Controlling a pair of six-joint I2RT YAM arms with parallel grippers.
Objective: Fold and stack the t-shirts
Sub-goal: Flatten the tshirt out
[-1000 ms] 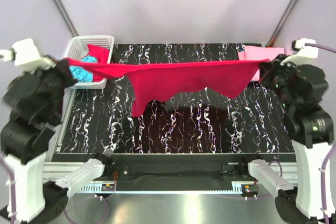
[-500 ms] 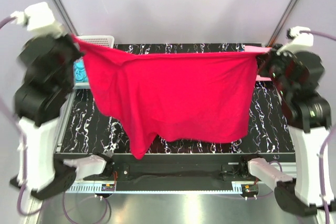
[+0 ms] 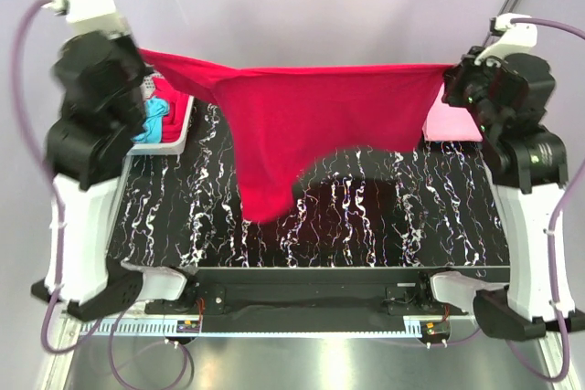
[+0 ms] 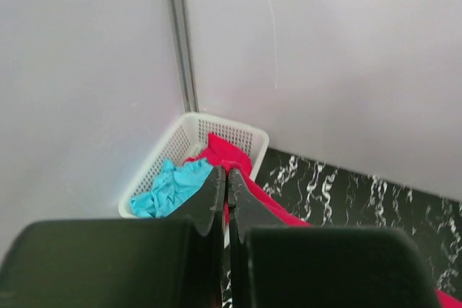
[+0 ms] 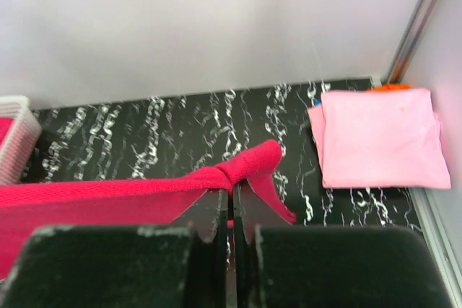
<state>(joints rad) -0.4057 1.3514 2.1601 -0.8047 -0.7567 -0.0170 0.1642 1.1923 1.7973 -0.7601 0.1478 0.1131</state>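
Observation:
A crimson red t-shirt (image 3: 302, 116) hangs stretched in the air between both grippers, high above the black marbled table (image 3: 384, 216). My left gripper (image 3: 139, 55) is shut on its left corner; the shirt (image 4: 289, 210) shows beside the closed jaws in the left wrist view. My right gripper (image 3: 448, 79) is shut on its right corner, bunched at the jaw tips (image 5: 249, 167). A folded light pink t-shirt (image 5: 379, 135) lies at the table's back right (image 3: 452, 123). A turquoise shirt (image 4: 173, 185) and a red one (image 4: 227, 153) lie in the basket.
A white lattice basket (image 3: 174, 125) stands at the back left corner against the wall, also seen in the left wrist view (image 4: 155, 160). Metal frame posts rise at both back corners. Something orange (image 5: 393, 86) peeks from behind the pink shirt.
Both grippers rose with the shirt. Half a second ago it hung broad and low over the front edge; now it is pulled taut higher, its hem swung back above the table.

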